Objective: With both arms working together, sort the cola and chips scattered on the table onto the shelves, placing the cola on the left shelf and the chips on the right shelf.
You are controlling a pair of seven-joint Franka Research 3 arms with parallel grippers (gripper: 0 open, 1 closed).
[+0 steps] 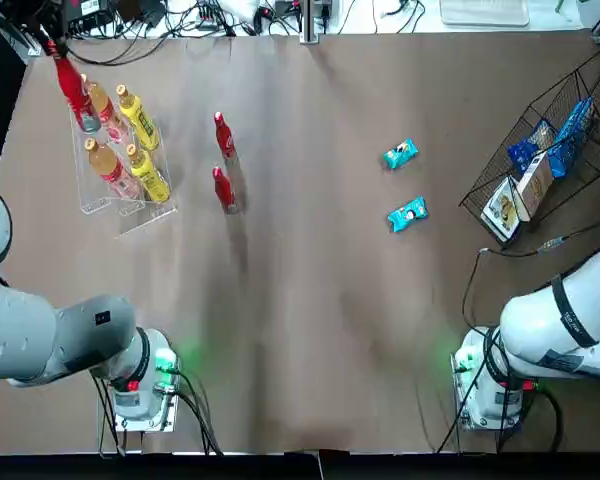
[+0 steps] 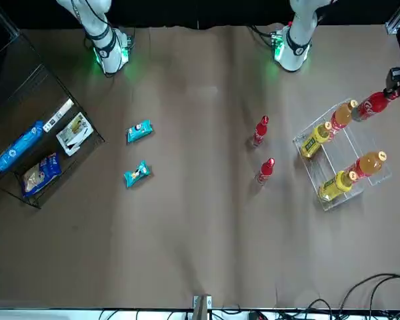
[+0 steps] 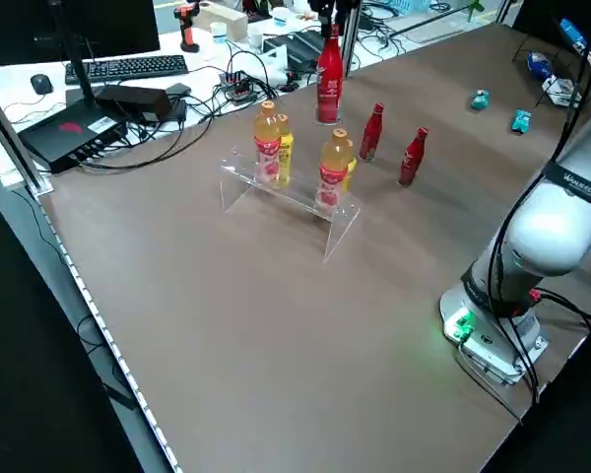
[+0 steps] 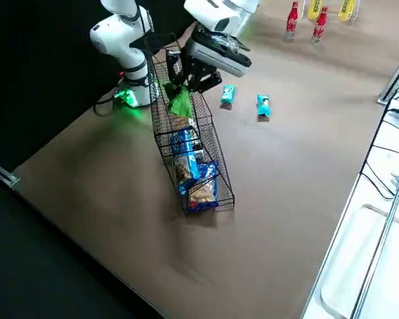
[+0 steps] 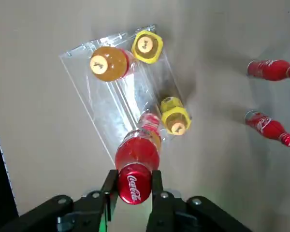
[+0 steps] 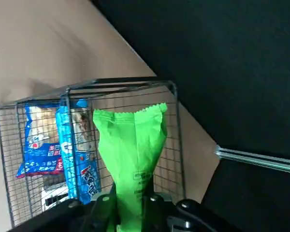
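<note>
My left gripper [image 5: 134, 187] is shut on the cap end of a red cola bottle [image 5: 137, 157], held tilted above the back of the clear left shelf [image 1: 120, 214]. Two more cola bottles [image 1: 224, 135] [image 1: 224, 188] stand on the table just right of that shelf. My right gripper [image 4: 186, 80] is shut on a green chips packet [image 6: 130, 145], which hangs over the near end of the black wire right shelf [image 4: 213, 143]. Two cyan chips packets [image 1: 400, 153] [image 1: 407, 213] lie on the table left of that shelf.
Orange-capped and yellow bottles [image 1: 140, 120] fill the acrylic rack. Dark blue bags [image 4: 185, 147] and boxes [image 1: 518, 195] sit in the wire basket. Both arm bases [image 1: 145, 385] [image 1: 490, 385] stand at the near edge. Cables and a keyboard [image 3: 128, 67] lie beyond the far edge.
</note>
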